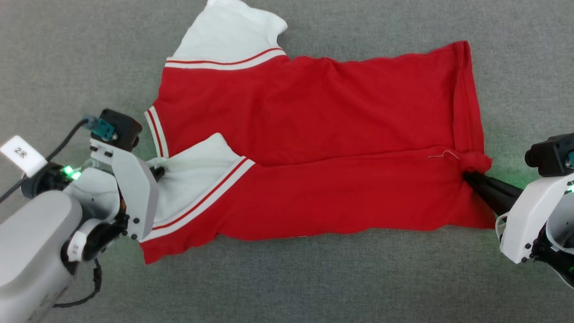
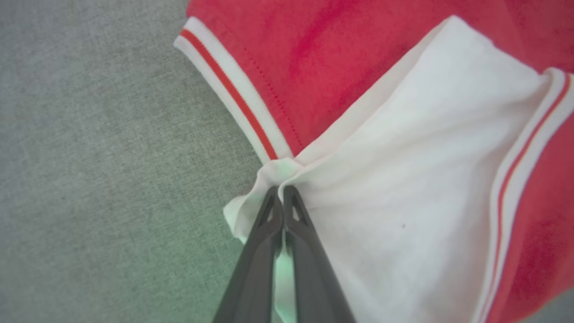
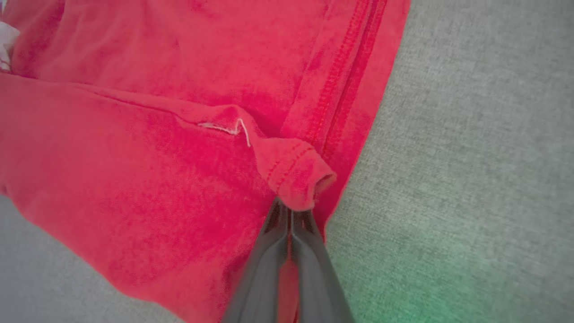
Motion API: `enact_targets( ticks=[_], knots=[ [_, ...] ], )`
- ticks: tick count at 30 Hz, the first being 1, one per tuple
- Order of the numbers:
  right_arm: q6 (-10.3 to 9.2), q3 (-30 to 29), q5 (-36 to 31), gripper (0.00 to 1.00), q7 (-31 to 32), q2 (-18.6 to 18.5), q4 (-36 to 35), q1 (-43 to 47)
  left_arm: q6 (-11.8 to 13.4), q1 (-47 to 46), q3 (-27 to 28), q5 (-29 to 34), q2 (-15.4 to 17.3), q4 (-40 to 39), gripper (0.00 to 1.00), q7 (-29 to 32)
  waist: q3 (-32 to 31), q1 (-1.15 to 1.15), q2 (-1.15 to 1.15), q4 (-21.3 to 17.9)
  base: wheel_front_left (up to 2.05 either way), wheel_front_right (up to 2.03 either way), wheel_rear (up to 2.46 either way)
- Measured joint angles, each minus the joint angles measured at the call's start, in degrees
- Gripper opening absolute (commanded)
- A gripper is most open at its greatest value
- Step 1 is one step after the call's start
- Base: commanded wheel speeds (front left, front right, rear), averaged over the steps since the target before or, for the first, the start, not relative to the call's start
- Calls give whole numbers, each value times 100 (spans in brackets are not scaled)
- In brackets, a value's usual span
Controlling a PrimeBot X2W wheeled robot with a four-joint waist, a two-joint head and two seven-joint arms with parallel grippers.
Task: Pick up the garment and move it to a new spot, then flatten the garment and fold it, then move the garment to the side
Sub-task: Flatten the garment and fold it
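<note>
Left gripper clamps the white sleeve of the garment; right gripper pinches its hem corner. Stretched flat on the grey surface between them, it looks half folded lengthwise; I judge more folding and the move aside remain.

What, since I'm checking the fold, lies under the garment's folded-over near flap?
More red garment emerges from under it; the part beneath the flap, and the grey surface there, are covered.
</note>
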Motion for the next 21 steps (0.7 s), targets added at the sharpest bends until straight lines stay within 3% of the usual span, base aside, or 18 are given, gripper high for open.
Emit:
enact_targets(
  ticks=[3, 4, 7, 8, 13, 21],
  knots=[
    [0, 62, 54, 4, 131, -1, 112, -33, -13, -9, 20, -130, -75, 113, 44, 44, -89, 0, 0, 7, 0, 0, 0],
    [0, 75, 56, 16, 190, -5, 146, -46, -12, -5, 20, -147, -82, 118, 50, 76, -133, 0, 1, 14, 0, 0, 0],
    [-1, 129, 89, 47, 388, -23, 237, -85, 34, 39, 46, -261, -107, 107, 94, 100, -276, 0, 0, 43, 0, 0, 0],
    [-1, 147, 89, 100, 443, -36, 258, -90, 37, 42, 54, -266, -107, 86, 100, 86, -328, 0, 0, 54, 0, 0, 0],
    [-1, 210, 56, 100, 656, -90, 315, -87, 116, 133, 92, -267, -108, -74, 100, -66, -630, 0, 0, 117, 0, 0, 0],
    [-1, 62, -93, 100, 443, -107, 188, 53, 397, 511, 167, -177, 8, -568, 100, -513, -1206, 0, 0, 243, 0, 0, 0]
  ],
)
